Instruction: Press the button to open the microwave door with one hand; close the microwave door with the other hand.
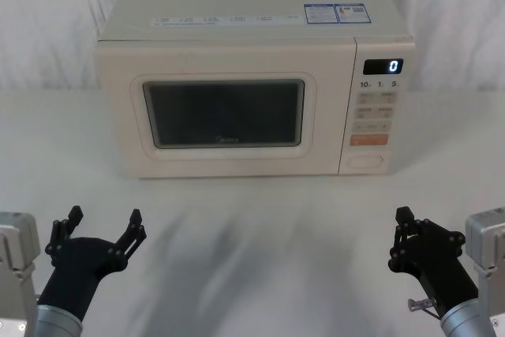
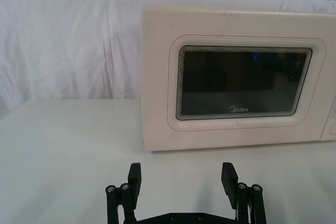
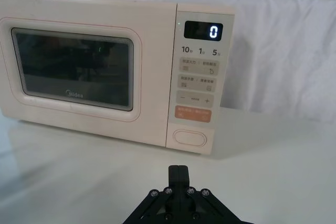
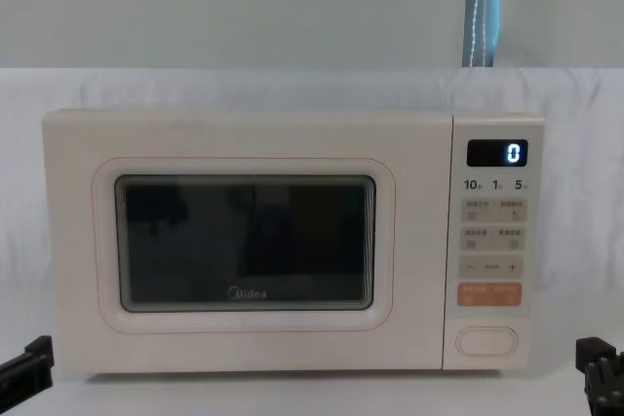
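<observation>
- Two black two-fingered grippers sit nearest, at the bottom of the head view: the left gripper in the lower left corner, its jaws spread wide and holding nothing; the right gripper in the lower right corner, its jaws closed together, as the right wrist view also shows.
- Both hover above the white cloth-covered counter, well apart from the appliance.
- One cream box-shaped microwave stands on the counter in the upper middle of the head view.
- One microwave door, a large cream panel with a rounded dark glass window, a raised rounded frame and a "Midea" logo, fills the front's left part and lies flush and closed.
- One button, a wide cream oval key with a thin outline, sits lowest on the control panel at the front's right.
- One orange rectangular key lies just above it.
- One dark display at the panel's top reads "0".
</observation>
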